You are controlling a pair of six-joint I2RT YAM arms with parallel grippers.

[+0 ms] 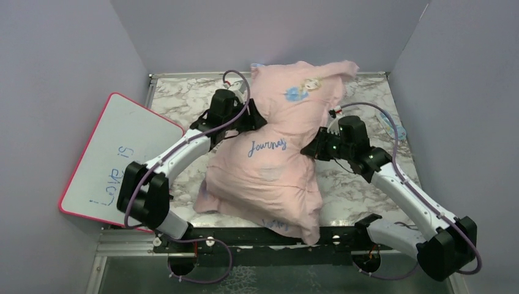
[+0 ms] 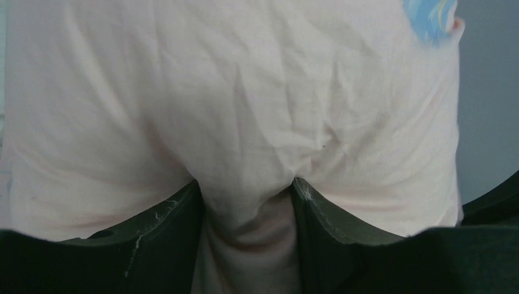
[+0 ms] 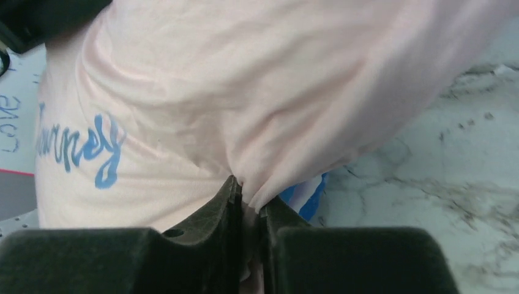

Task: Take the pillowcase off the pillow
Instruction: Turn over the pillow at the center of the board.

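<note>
Pale pink cotton, the pillowcase (image 1: 269,171) lay slantwise on the marble table (image 1: 355,184), running from the near edge at centre to the far side, right of centre, with the word "Journey" uppermost. The pillow was inside it and nowhere exposed.

Both grippers met the case at mid-length, from opposite sides. The right gripper (image 3: 250,199) was clenched tight on a thin pleat at the right flank, where a strip of blue print (image 3: 306,199) showed beneath the pink. The left gripper (image 2: 245,190) grasped a thicker bunch of pillowcase at the left flank, its jaws standing partly apart around the wad. A pink-edged whiteboard (image 1: 116,153) leaned at the left, well apart from the work.

The step in hand appeared to be securing the cloth before any pulling. To do it well, each pinch should take cloth alone. The bulk of the left wad suggested that filling might be caught with it, which would drag the pillow along. Which end lay open could not be told, so the pull should be directed only once loose cloth gave that end away.
</note>
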